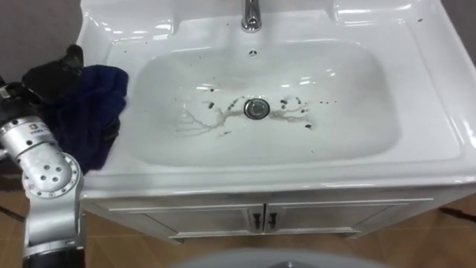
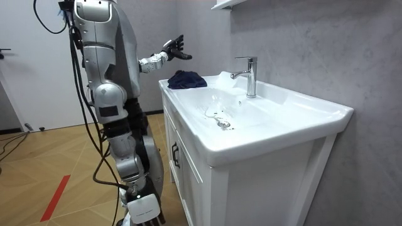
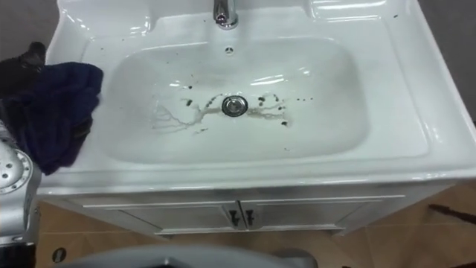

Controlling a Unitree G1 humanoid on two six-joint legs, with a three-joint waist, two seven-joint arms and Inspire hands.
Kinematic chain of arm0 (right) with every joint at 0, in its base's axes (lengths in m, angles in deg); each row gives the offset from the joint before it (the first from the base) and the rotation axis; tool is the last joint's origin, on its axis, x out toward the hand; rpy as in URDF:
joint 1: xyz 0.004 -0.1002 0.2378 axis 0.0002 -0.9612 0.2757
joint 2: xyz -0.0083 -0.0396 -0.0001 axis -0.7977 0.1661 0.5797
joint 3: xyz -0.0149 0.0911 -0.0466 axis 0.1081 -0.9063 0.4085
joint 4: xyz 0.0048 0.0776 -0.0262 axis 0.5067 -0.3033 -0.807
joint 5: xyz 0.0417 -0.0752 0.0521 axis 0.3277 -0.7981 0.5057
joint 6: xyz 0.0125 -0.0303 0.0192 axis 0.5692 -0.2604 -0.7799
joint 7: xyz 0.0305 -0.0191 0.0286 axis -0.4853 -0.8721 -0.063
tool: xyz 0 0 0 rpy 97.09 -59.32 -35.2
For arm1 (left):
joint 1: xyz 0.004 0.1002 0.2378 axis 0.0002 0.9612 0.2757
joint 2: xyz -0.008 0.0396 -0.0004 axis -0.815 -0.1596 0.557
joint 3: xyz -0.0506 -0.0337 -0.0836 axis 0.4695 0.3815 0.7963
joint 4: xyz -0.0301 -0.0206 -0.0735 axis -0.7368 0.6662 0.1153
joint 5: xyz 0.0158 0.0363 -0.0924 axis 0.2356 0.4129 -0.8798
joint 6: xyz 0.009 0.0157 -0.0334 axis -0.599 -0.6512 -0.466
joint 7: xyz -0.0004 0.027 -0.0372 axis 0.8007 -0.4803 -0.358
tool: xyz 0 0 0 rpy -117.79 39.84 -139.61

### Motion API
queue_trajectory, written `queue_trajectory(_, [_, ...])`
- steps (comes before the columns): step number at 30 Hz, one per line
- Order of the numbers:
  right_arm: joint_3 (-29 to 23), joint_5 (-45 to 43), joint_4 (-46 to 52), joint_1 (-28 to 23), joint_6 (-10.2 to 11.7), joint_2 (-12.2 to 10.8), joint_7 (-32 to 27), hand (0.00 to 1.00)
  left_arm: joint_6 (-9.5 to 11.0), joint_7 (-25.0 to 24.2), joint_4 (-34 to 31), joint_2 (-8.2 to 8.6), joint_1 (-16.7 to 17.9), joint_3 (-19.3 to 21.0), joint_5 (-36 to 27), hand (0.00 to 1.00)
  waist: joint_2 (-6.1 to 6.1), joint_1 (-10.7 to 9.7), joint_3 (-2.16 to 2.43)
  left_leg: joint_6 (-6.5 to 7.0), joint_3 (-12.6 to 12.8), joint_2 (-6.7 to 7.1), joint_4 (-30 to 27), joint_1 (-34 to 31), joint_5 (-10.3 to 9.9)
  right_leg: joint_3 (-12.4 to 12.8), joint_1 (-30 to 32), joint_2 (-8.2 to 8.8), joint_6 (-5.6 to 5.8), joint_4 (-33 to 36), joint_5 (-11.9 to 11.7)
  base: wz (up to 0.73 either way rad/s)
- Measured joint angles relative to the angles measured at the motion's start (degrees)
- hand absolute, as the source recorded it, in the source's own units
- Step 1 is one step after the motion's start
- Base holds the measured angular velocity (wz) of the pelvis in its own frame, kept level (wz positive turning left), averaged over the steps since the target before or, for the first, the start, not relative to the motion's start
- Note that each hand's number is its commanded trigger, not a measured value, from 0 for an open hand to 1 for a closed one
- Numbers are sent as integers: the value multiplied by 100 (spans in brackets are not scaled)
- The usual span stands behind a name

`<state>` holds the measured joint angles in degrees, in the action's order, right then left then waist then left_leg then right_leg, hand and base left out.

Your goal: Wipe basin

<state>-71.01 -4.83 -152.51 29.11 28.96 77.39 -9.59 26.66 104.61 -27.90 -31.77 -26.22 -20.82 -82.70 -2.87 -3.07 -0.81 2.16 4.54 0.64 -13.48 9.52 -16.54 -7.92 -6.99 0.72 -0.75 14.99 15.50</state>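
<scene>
A white basin (image 1: 357, 141) carries dark dirt specks and thin streaks around its drain (image 1: 255, 109). A dark blue cloth (image 1: 97, 112) lies bunched on the basin's left rim, also seen in the room view (image 2: 186, 79). My left hand (image 1: 52, 74) is raised above the cloth and apart from it, its fingers spread open (image 2: 174, 47), and holds nothing. I stand upright at the vanity's front.
A chrome faucet (image 1: 251, 15) rises at the back centre of the basin. The vanity cabinet (image 1: 260, 219) with two doors sits below the front rim. A grey wall (image 2: 314, 37) runs behind the vanity. Wooden floor (image 2: 56, 163) lies behind me.
</scene>
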Motion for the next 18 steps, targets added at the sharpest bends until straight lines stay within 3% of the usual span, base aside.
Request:
queue_trajectory(8, [-6, 2, -20, -115, -142, -83, -62, 0, -95, 31, 646, -35, -61, 9, 230, 0, 22, -133, -2, 0, 30, -2, 13, 84, 0, 41, 12, -1, 3, 70, -1, -2])
queue_trajectory(13, [-44, -16, 8, -131, -442, -148, -37, 0, -413, 64, 1284, -34, -65, 10, 683, 0, 9, -138, 34, 0, 130, -24, 86, 123, 0, 177, 57, -20, 1, 87, -1, -10])
queue_trajectory(18, [-48, -11, 62, -128, -589, -153, 22, 0, -657, 71, 1503, -34, -163, 9, 1015, 0, 8, -165, 76, 2, 124, -17, 82, 107, -1, 203, 137, -22, -1, 182, -6, -4])
